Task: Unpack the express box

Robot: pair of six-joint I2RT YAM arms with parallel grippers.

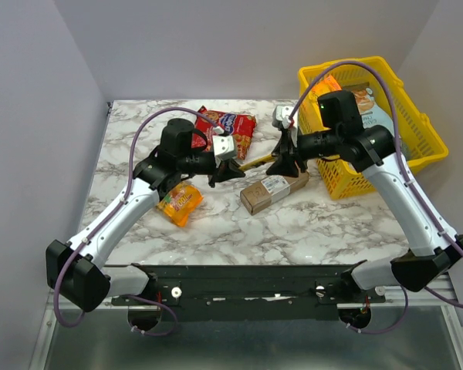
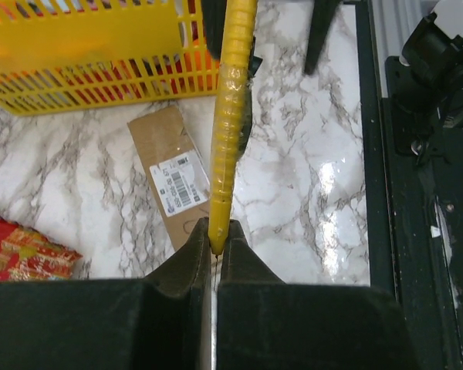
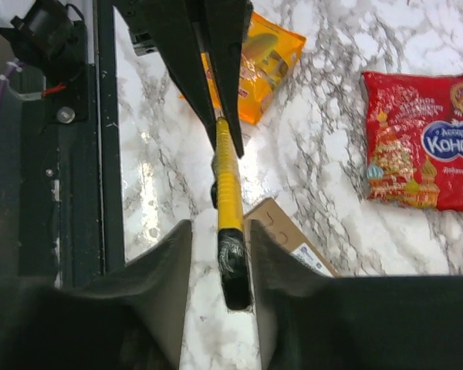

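Note:
The express box, a small brown carton with a white label, lies on the marble table between the two grippers. It also shows in the left wrist view and in the right wrist view. A yellow box cutter hangs in the air above the box's left end. My left gripper is shut on the cutter's thin tip. My right gripper is open around the cutter's black end. That end touches one finger, with a gap to the other.
A yellow plastic basket holding snack packs stands at the right back, close behind my right arm. A red snack bag lies at the back middle. An orange snack bag lies left of the box.

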